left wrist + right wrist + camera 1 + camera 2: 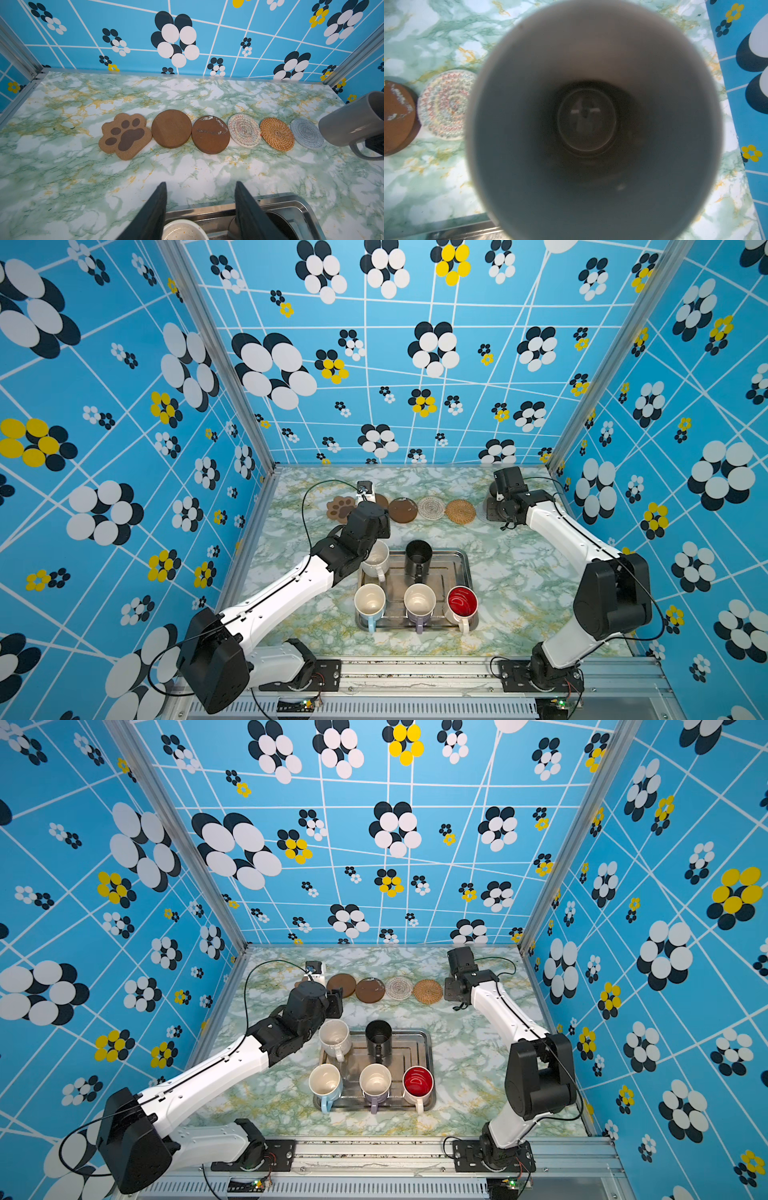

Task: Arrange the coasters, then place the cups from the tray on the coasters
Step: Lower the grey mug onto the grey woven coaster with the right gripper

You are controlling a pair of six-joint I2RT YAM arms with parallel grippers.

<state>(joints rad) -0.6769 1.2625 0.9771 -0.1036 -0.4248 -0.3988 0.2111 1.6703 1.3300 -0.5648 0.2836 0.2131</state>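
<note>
The left arm is lying low and stretched out from its base at the near left edge of the table [519,593], slanting towards the far left corner of the tray [449,572]. Its wrist is bending down there. The left gripper [201,182] is hanging over the white speckled mug [376,562], its jaws standing apart and grasping nothing. In the left wrist view one finger is showing beside that mug's rim and the other in front of the black mug [418,558].

The right arm is rising from its base at the near right with the elbow held high, and its forearm is sloping down to the far right of the table. The right gripper [374,145] is clenching the handle of the grey-beige mug [349,122]. This mug is tilting, with its mouth facing the right wrist camera. It is right by the pale grey coaster [306,133]; I cannot tell whether they are touching.

The other coasters are lying in the same row along the far side: the paw coaster [125,136], the plain brown disc [171,128], the scuffed brown disc [210,135], the white crochet coaster [244,130] and the rattan coaster [277,134].

The light blue mug [370,605], the lilac mug [419,605] and the red-inside mug [462,603] are standing upright on the near side of the tray.
</note>
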